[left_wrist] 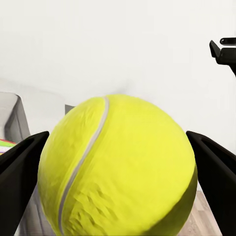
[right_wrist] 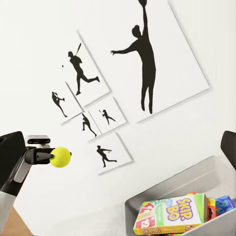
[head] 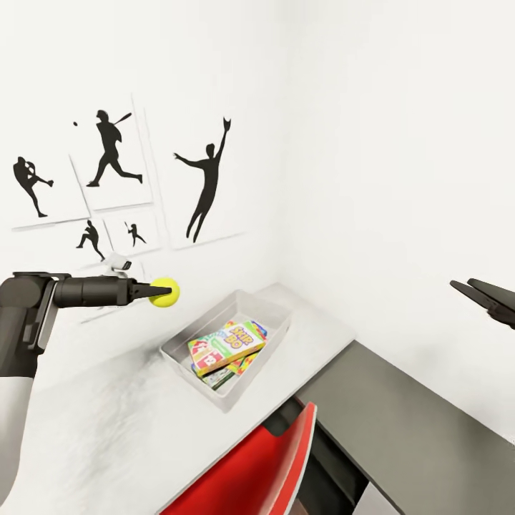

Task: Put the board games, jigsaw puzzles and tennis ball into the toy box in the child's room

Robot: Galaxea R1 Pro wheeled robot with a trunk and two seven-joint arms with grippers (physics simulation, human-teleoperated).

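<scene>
While the tennis ball (head: 165, 292) sits clamped between the two dark fingers (left_wrist: 19, 169) of the left gripper (head: 163, 291), it hangs in the air above the surface (head: 107, 415), off to the left of the toy box (head: 187, 336) and higher than its rim. From the left wrist view the ball (left_wrist: 118, 167) shows a pale curved seam, with a finger pressed to each side of it. The right wrist view shows the same ball (right_wrist: 60, 157) at the tip of the outstretched left arm, against the white wall.

Inside the grey box lies a stack of flat toys: the white and yellow SKIP BO board game (head: 227, 345) on top, tilted across the tray, with blue and multicoloured edges of other toys (head: 230, 370) showing beneath it. How many lie under it cannot be told. In the right wrist view the SKIP BO box (right_wrist: 169, 214) lies with a blue and orange piece (right_wrist: 220, 204) just beside it.

The right gripper (head: 458, 286) is held up at the right edge of the head view, well apart from the box, its jaws drawn close at the tips and holding nothing.

On the wall behind hang black sports silhouette pictures (head: 207, 179). A red chair back (head: 265, 465) stands in front of the pale surface, beside the lower dark grey section (head: 415, 429).
</scene>
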